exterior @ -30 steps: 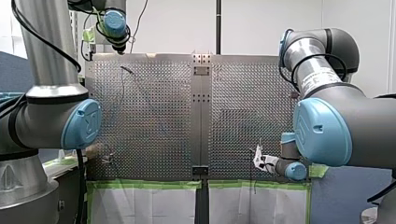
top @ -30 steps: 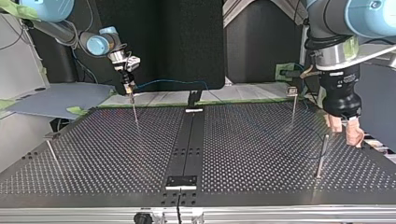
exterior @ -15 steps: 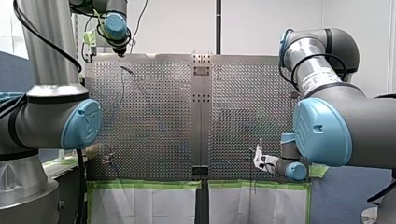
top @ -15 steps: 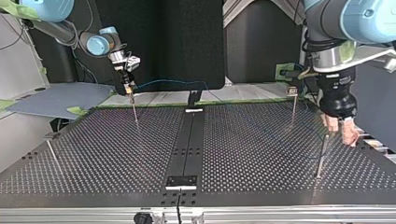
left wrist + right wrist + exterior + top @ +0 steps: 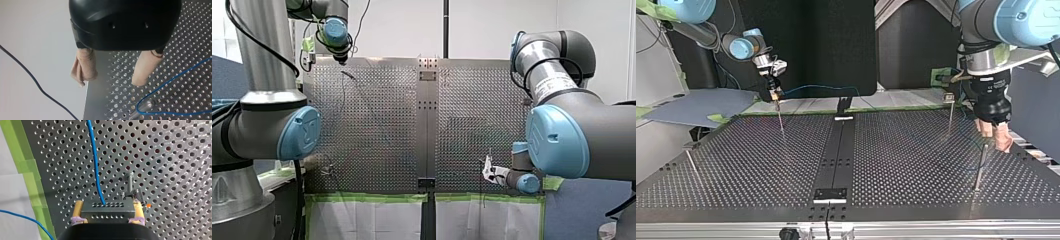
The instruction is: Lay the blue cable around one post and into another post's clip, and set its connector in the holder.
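— Perforated steel table (image 5: 175, 157): where's the thin blue cable (image 5: 95, 157)?
— Its grey metal connector (image 5: 106, 210) sits clamped in my right gripper (image 5: 108, 204); my left gripper (image 5: 110, 81) gapes empty, cable looping just ahead.

My left hand (image 5: 996, 141), fingers apart, hangs beside a thin post (image 5: 979, 170) at the view's right.

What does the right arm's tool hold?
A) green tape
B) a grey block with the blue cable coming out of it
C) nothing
B: the right wrist view shows the right tool clamped on the block, the cable running from it.
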Available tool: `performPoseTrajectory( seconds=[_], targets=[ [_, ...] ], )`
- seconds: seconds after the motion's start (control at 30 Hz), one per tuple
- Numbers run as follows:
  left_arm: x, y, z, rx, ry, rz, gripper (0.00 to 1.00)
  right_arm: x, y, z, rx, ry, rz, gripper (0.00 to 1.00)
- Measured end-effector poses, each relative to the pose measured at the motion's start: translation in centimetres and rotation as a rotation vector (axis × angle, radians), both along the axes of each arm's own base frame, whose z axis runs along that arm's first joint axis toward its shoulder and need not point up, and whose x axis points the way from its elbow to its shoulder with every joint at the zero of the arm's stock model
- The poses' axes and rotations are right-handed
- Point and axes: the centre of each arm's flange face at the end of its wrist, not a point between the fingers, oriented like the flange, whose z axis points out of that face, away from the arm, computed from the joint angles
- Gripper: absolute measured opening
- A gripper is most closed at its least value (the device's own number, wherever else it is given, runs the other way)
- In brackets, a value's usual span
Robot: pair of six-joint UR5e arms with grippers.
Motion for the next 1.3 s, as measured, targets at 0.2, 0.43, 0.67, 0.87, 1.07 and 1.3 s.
performPoseTrajectory(
  seconds=[0.2, 0.43, 0.67, 0.87, 1.07, 1.3],
  targets=[
    [0.0, 0.0, 0.0, 0.0, 0.0, 0.001, 1.0, 0.1, 0.0, 0.0, 0.0, 0.0, 0.002, 0.0],
    [0.0, 0.0, 0.0, 0.0, 0.0, 0.001, 1.0, 0.1, 0.0, 0.0, 0.0, 0.0, 0.001, 0.0],
    [0.0, -0.1, 0.0, 0.0, 0.001, 0.001, 1.0, 0.1, 0.0, 0.0, 0.0, 0.0, 0.0, 0.0],
    [-0.1, -0.1, 0.0, 0.001, 0.002, 0.001, 1.0, 0.1, 0.0, 0.0, 0.0, 0.0, 0.0, 0.0],
    [-0.1, -0.1, 0.0, 0.001, 0.002, 0.001, 1.0, 0.1, 0.0, 0.0, 0.0, 0.0, 0.0, 0.0],
    [-0.4, -0.5, -1.1, 0.021, 0.027, -0.025, 1.0, -0.1, -0.1, 0.0, 0.001, 0.0, -0.004, 0.0]
  ],
)
